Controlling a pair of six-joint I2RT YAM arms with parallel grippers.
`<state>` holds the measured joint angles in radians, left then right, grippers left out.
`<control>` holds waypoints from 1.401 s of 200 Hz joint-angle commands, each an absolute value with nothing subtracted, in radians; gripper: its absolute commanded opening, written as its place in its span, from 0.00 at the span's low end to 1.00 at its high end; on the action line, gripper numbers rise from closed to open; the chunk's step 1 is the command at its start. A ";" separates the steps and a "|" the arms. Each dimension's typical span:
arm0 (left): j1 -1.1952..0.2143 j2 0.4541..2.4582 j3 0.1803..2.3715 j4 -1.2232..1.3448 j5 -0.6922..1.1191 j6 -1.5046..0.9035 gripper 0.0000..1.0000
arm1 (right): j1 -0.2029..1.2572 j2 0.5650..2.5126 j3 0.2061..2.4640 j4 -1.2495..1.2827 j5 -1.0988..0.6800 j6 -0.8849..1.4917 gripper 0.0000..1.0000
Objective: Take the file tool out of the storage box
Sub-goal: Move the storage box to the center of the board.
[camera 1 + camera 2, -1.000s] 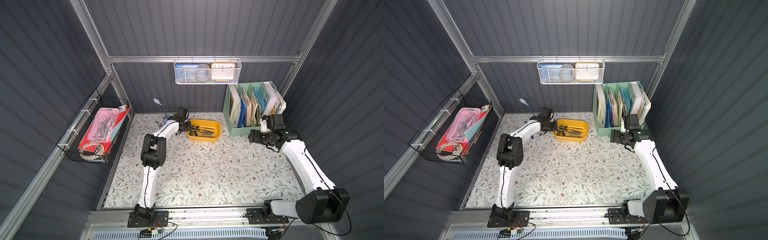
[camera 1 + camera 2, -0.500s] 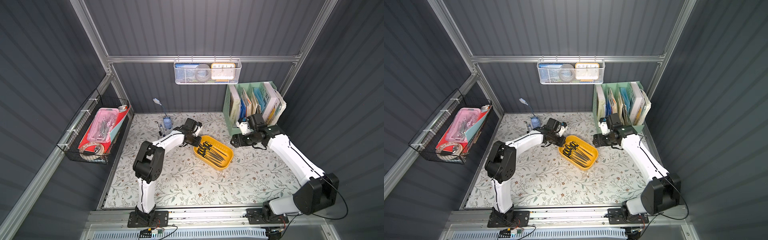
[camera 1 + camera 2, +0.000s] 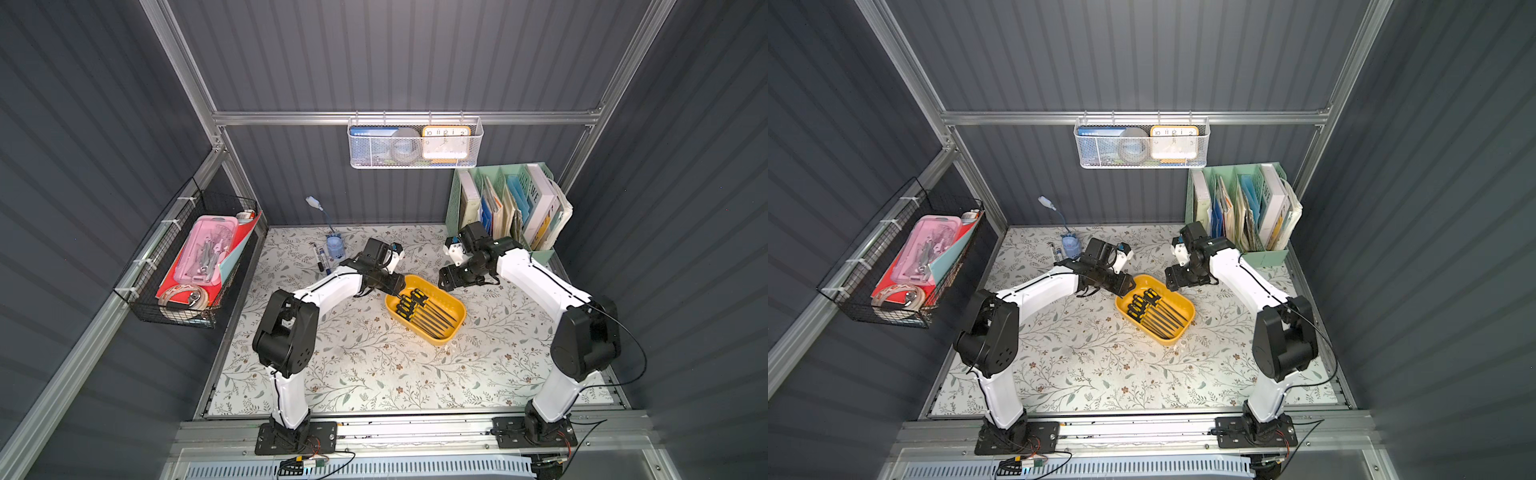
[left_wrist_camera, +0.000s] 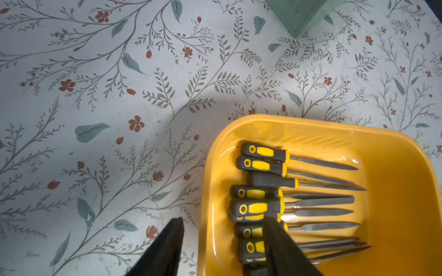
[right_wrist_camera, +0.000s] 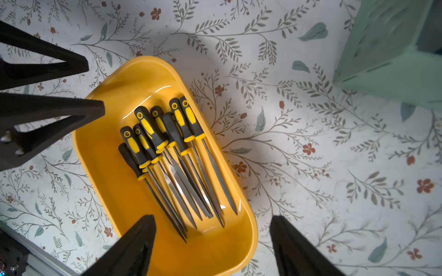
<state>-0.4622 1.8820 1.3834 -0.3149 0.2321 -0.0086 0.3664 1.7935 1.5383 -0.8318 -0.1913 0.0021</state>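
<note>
Left wrist view: left gripper (image 4: 223, 219) parted astride the storage box (image 4: 394, 172) wall, seemingly gripping nothing, file tools (image 4: 263, 165) inside; in a top view the storage box (image 3: 456, 308) sits near mid-frame, right gripper (image 3: 444, 283) spread wide beside it.

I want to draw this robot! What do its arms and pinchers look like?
The left arm and right arm are smooth white tubes linked by chunky rounded black joints, bolted to black base plates. A thin black cable runs along each. The left gripper and right gripper each have two flat matte black fingers tapering to blunt tips. No markings show.
</note>
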 commanded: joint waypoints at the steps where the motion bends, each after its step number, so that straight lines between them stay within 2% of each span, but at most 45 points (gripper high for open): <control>1: -0.457 1.781 1.373 -0.245 0.175 -0.094 0.60 | 0.378 1.856 1.597 -0.846 -0.210 -0.034 0.80; 19: -0.440 1.735 1.371 -0.217 0.114 -0.161 0.64 | 0.384 1.920 1.644 -0.861 -0.226 -0.049 0.79; 57: -0.345 1.718 1.394 -0.221 0.188 -0.219 0.65 | 0.406 2.010 1.694 -0.877 -0.235 -0.063 0.76; 96: -0.327 1.721 1.402 -0.237 0.189 -0.212 0.66 | 0.410 2.070 1.715 -0.874 -0.224 -0.058 0.72; 110: -0.325 1.727 1.407 -0.248 0.186 -0.207 0.66 | 0.411 2.081 1.715 -0.875 -0.225 -0.055 0.65; 132: -0.325 1.731 1.407 -0.252 0.180 -0.205 0.66 | 0.412 2.081 1.710 -0.875 -0.214 -0.049 0.48; 171: -0.325 1.743 1.446 -0.261 0.175 -0.193 0.66 | 0.411 2.059 1.676 -0.864 -0.189 -0.034 0.26; 250: -0.325 1.782 1.504 -0.277 0.167 -0.173 0.67 | 0.400 1.887 1.446 -0.839 -0.060 0.052 0.00; 280: -0.325 1.790 1.513 -0.270 0.173 -0.169 0.67 | 0.356 1.773 1.335 -0.832 -0.004 0.139 0.00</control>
